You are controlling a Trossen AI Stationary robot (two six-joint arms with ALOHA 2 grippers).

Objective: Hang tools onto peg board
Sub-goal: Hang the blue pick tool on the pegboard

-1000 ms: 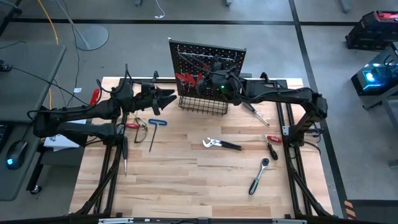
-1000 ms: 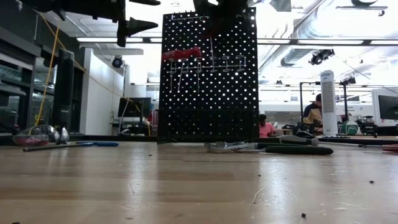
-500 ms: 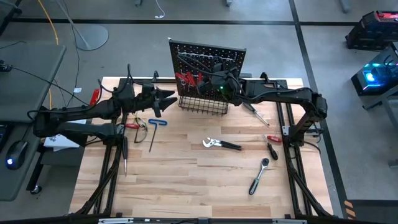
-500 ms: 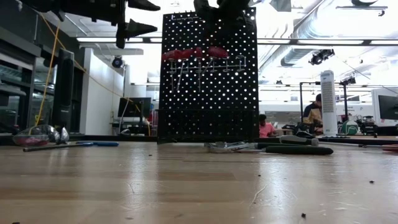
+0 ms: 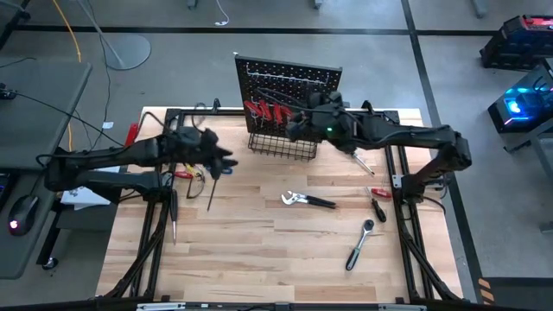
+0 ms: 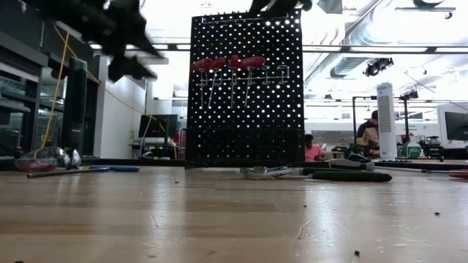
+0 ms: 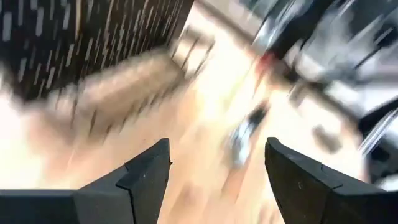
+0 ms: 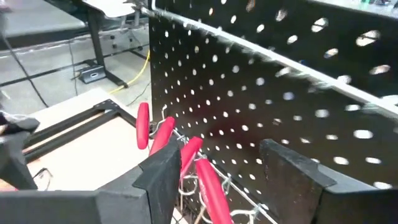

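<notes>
The black peg board (image 5: 289,79) stands upright at the table's far edge. Several red-handled screwdrivers (image 6: 228,63) hang from its silver hooks, shafts down; they also show in the right wrist view (image 8: 163,135). My right gripper (image 8: 227,171) is open just in front of the board, level with those handles, and holds nothing. My left gripper (image 5: 226,161) is open and tipped downward above a blue-handled T-key (image 5: 216,178) lying on the table's left. The left wrist view is blurred; nothing shows between the fingers (image 7: 217,165).
A silver adjustable wrench, a chrome ratchet (image 5: 359,244), a small screwdriver (image 5: 378,202) and another screwdriver (image 5: 354,157) lie on the table's right half. A long black screwdriver (image 5: 173,214) lies at the left edge. A wire basket (image 5: 282,145) juts out below the board.
My right gripper has opened and let go of a red-handled screwdriver, which now hangs on the hooks beside the others. It has then shifted a little and slightly up, still close to the board. My left gripper has tipped downward and sunk toward the T-key, staying open.
</notes>
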